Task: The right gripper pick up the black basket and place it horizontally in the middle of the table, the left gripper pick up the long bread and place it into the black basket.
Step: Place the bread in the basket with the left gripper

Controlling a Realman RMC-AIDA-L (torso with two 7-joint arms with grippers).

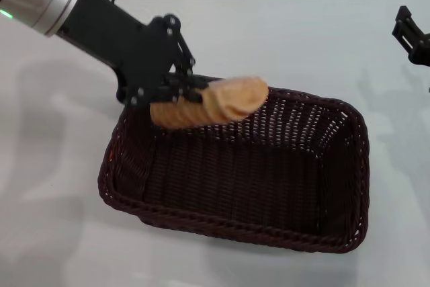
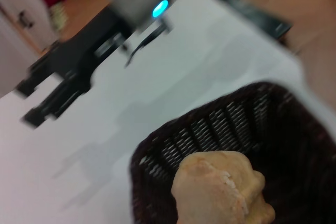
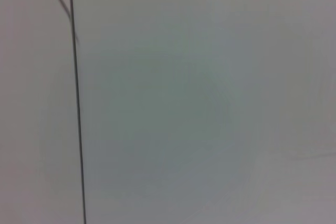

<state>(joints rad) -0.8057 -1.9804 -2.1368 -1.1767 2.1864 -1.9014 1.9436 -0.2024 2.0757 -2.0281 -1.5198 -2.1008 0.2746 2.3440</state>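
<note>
Nearest, resting flat on the table, the black basket, long side across the view. Above its far left corner, clear of the weave, the long bread, clamped near one end by the left gripper, free end angled out over the basket interior. Farther off at the right edge, the right gripper, fingers parted, holding nothing, above bare tabletop.

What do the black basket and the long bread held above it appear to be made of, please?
The black basket looks like woven wicker or rattan-style strands, dark brown-black with a slight sheen; the open weave and braided rim show it. The long bread, clamped in the left gripper, looks like a baked loaf or a replica: matte golden-tan, ridged crust.
</note>
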